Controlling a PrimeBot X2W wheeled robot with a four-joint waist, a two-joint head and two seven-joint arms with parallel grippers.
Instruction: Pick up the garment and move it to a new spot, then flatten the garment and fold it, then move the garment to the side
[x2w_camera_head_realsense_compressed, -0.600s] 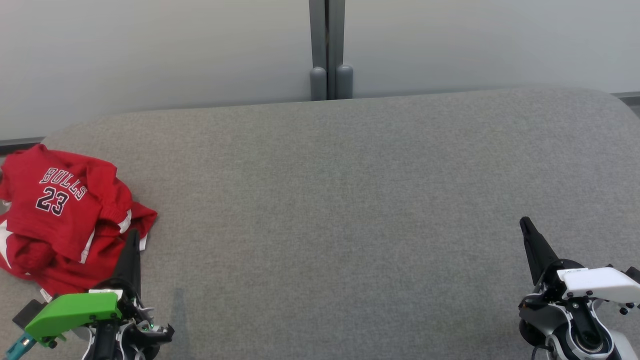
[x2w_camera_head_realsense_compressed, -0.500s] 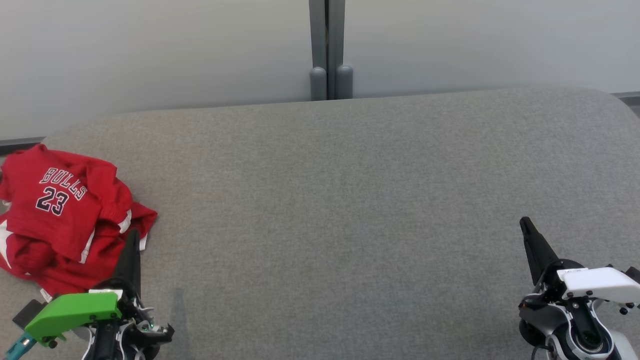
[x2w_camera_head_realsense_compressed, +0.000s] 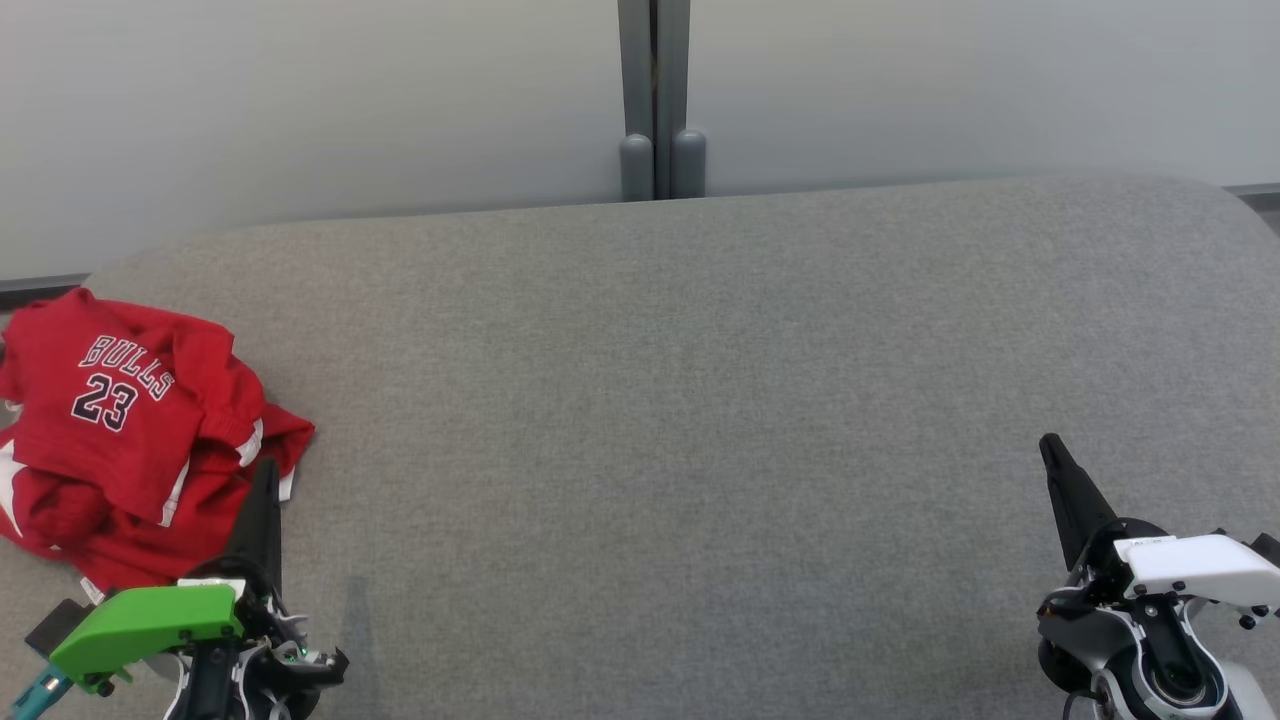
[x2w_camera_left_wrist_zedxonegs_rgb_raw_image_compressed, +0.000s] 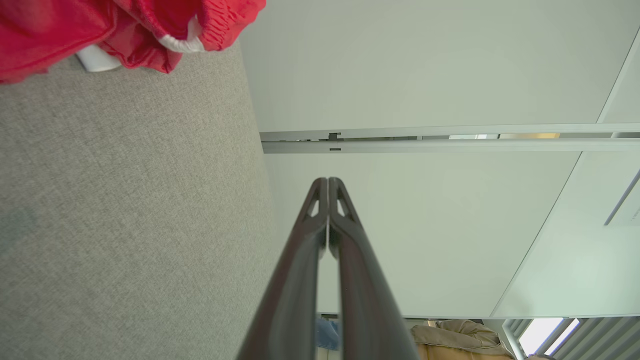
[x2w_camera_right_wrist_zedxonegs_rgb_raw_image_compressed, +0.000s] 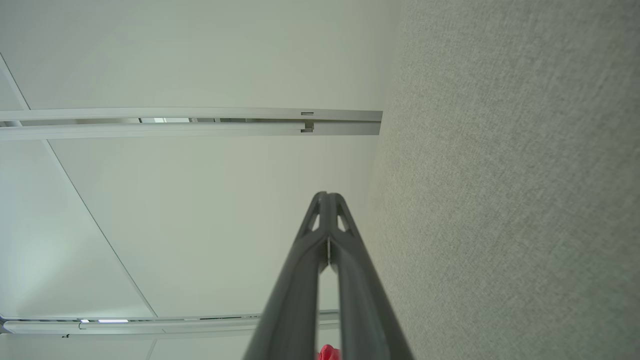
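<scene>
The garment (x2w_camera_head_realsense_compressed: 120, 420) is a red jersey with white trim, printed "BULLS 23", lying crumpled at the far left of the grey cloth table (x2w_camera_head_realsense_compressed: 680, 420). My left gripper (x2w_camera_head_realsense_compressed: 266, 468) rests at the lower left with its fingers shut and empty, tips just beside the jersey's right edge. In the left wrist view the garment (x2w_camera_left_wrist_zedxonegs_rgb_raw_image_compressed: 125, 30) fills the top left corner, apart from the shut left gripper (x2w_camera_left_wrist_zedxonegs_rgb_raw_image_compressed: 328, 181). My right gripper (x2w_camera_head_realsense_compressed: 1048, 442) sits at the lower right, shut and empty, far from the jersey. The right wrist view shows the shut right gripper (x2w_camera_right_wrist_zedxonegs_rgb_raw_image_compressed: 325, 195) beside bare cloth.
A pale wall panel (x2w_camera_head_realsense_compressed: 320, 100) stands behind the table, with a grey post (x2w_camera_head_realsense_compressed: 655, 100) at its middle. The table's rounded far edge runs across the head view, and its left edge lies close to the jersey.
</scene>
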